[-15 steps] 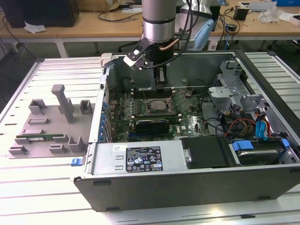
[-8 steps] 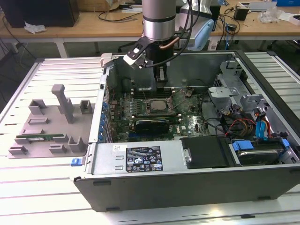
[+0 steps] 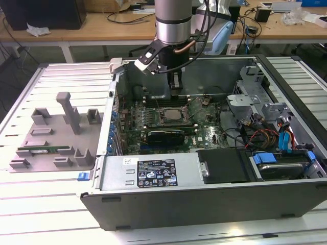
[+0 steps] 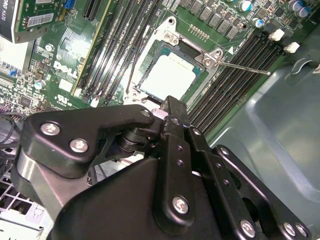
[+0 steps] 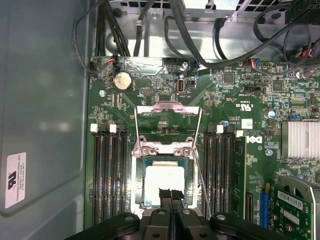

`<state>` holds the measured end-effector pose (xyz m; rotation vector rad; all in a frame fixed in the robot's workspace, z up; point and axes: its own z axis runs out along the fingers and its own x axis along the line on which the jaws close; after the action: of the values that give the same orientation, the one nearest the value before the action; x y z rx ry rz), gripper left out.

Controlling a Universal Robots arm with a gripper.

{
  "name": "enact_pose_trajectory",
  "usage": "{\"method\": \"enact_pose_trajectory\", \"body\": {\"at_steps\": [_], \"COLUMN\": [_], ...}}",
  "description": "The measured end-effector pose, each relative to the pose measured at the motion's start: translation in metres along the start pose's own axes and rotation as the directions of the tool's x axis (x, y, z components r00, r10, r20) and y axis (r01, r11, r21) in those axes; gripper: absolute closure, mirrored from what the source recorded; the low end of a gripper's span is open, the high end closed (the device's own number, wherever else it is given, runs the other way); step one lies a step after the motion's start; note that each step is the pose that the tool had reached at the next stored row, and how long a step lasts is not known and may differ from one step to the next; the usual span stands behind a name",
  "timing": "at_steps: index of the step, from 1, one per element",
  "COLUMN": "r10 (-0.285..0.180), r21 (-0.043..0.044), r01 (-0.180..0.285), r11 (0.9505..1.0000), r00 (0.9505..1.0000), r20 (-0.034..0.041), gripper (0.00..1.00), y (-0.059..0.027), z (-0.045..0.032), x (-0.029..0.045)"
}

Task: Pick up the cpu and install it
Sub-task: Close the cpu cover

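Observation:
The cpu (image 3: 173,113) is a flat square chip with a silver top, lying in the motherboard socket inside the open computer case (image 3: 204,204). In both wrist views the cpu (image 4: 170,75) (image 5: 162,182) sits flat within the socket frame. The socket's metal load plate (image 5: 167,120) is swung open away from it. My gripper (image 3: 175,92) hangs straight above the socket, a little clear of the chip. Its black fingers are shut together with nothing between them, seen in both wrist views (image 4: 169,102) (image 5: 170,194).
A grey fixture tray (image 3: 51,138) holding a green memory stick (image 3: 43,151) lies at the exterior view's left. Memory slots (image 5: 107,175) flank the socket, and a thin lever (image 5: 202,170) runs beside it. Case walls, the power supply (image 3: 153,173), cables (image 3: 265,135) and a heatsink (image 5: 300,140) crowd the space.

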<state>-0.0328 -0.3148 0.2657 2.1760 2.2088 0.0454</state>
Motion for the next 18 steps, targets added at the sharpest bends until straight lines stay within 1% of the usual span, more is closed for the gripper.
{"method": "enact_pose_trajectory", "body": {"at_steps": [7,10,16,18], "r10": [0.000,0.000,0.000,0.000], "r21": [0.0000,0.0001,0.0000,0.0000], "r01": [0.000,0.000,0.000,0.000], "r11": [1.0000,1.0000,1.0000,1.0000], "r00": [1.0000,1.0000,1.0000,1.0000], "r20": [-0.0001,0.0002,0.0000,0.0000], "gripper": [0.89,0.89,0.89,0.89], "y": [0.0000,0.0001,0.0006,0.0008], "z": [-0.0002,-0.0016,-0.0110,-0.0165], "x": [0.0000,0.0000,-0.0001,-0.0002]}}
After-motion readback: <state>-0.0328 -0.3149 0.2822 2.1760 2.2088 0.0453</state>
